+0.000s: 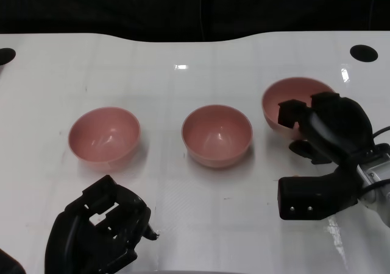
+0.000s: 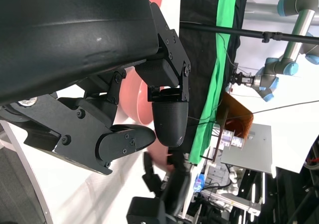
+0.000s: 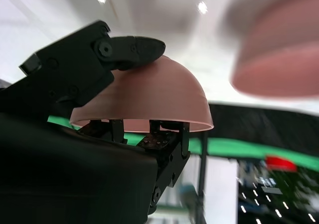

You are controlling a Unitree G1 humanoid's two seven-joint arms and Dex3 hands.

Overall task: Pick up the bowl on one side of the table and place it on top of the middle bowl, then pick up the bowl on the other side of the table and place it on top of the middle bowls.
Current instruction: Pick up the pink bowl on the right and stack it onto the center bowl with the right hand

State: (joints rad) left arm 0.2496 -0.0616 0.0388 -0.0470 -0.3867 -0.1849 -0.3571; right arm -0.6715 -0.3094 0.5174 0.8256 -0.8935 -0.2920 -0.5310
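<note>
Two pink bowls stand on the white table (image 1: 183, 49), a left bowl (image 1: 105, 135) and a middle bowl (image 1: 217, 134), and a right bowl (image 1: 286, 100) is held up above it. My right hand (image 1: 332, 134) grips the right bowl at its near rim, and the bowl is tilted. In the right wrist view the fingers (image 3: 134, 47) clamp that bowl (image 3: 149, 99), one over its outer wall and others under the rim. The middle bowl (image 3: 279, 59) shows blurred beyond. My left hand (image 1: 100, 234) hangs near the front edge, in front of the left bowl, holding nothing. Its fingers (image 2: 169, 119) frame a pink bowl (image 2: 137, 97).
Round black holes sit in the table's far right corner (image 1: 364, 53) and far left corner (image 1: 5, 56). A black backdrop runs behind the table. The left wrist view shows a green cloth (image 2: 219, 74) and another robot arm (image 2: 294, 15) beyond the table.
</note>
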